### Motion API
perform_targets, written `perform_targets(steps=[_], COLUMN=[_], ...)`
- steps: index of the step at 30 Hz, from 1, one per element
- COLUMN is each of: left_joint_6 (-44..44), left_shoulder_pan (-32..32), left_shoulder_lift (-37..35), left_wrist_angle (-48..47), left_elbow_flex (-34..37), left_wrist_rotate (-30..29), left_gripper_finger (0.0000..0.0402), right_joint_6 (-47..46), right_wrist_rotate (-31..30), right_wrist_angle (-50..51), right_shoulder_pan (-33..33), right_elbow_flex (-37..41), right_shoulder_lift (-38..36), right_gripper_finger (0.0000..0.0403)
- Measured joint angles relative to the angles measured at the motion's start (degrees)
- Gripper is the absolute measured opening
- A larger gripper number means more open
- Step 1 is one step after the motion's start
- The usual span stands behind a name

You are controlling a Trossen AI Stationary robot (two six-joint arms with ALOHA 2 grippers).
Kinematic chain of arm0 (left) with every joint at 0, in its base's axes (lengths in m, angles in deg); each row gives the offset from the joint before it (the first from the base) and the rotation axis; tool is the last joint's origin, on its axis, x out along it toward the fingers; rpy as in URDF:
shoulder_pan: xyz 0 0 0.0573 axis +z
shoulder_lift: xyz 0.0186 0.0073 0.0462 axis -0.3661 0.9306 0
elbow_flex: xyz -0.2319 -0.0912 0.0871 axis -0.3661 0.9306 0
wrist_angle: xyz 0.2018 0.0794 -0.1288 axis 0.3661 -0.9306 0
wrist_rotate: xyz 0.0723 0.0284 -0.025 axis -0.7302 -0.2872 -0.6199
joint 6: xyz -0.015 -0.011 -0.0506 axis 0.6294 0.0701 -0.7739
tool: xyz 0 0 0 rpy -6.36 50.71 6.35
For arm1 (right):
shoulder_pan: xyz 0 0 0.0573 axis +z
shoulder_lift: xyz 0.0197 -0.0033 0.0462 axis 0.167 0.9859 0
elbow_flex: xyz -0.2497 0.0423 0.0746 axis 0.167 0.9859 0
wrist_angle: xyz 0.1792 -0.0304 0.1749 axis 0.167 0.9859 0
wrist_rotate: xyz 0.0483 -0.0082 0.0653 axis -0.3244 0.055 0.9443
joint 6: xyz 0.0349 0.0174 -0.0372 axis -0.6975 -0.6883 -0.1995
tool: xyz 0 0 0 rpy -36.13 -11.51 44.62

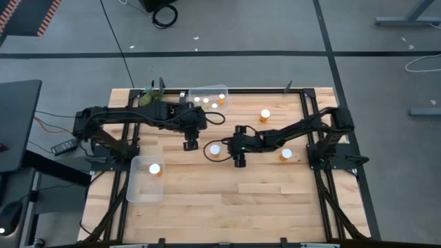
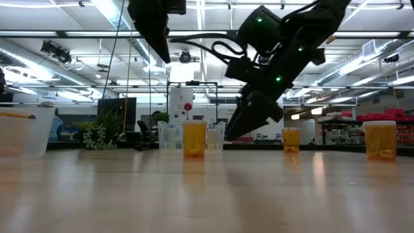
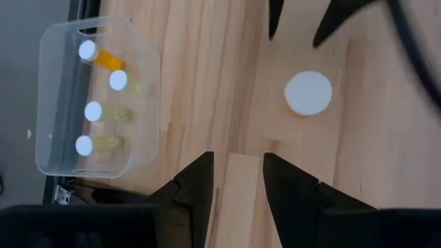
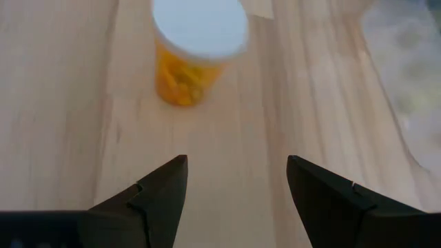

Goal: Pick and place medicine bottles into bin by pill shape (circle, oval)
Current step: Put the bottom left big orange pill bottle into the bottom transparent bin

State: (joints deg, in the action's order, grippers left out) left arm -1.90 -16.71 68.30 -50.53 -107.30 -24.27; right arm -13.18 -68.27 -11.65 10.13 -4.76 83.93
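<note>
From the left, a clear bin [image 1: 145, 180] near the table's front-left holds one bottle [image 1: 155, 169], a second bin [image 1: 207, 98] at the back edge holds several, and the left gripper [image 1: 191, 145] hangs empty over bare wood with its fingers a small gap apart. The step in hand looks like a retreat: the right gripper [image 1: 239, 162], spread wide and holding nothing, backs away from the upright middle bottle [image 1: 215, 150], whose long axis stands vertical, white cap up. The next move probably calls for bringing the left gripper to it and closing; two more bottles [image 1: 265, 114] [image 1: 286, 154] stand farther right.
</note>
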Motion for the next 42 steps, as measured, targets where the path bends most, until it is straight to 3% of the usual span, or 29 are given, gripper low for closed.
perform_targets(steps=[12, 24, 35, 42], left_joint_6=[-0.3, 0.42, 1.58, 1.51], left_shoulder_pan=[2.22, 2.41, 0.38, 0.08], left_shoulder_lift=[4.47, 9.83, 13.38, 17.01], left_wrist_angle=[1.74, 4.15, 6.41, 13.63], left_elbow_flex=[0.02, 0.02, 0.04, 0.03], left_wrist_rotate=[4.94, 8.49, 9.32, 15.95], left_gripper_finger=[0.0122, 0.0175, 0.0228, 0.0259], right_joint_6=[-6.29, -11.15, -13.33, -13.48], right_wrist_rotate=[-2.06, -7.9, -12.37, -12.91], right_wrist_angle=[0.88, 4.99, 11.76, 12.37], right_shoulder_pan=[0.49, 4.83, 8.04, 8.31], right_elbow_flex=[13.18, 19.55, 19.63, 19.63], right_shoulder_lift=[-19.55, -35.93, -40.69, -40.55], right_gripper_finger=[0.0255, 0.0255, 0.0255, 0.0255])
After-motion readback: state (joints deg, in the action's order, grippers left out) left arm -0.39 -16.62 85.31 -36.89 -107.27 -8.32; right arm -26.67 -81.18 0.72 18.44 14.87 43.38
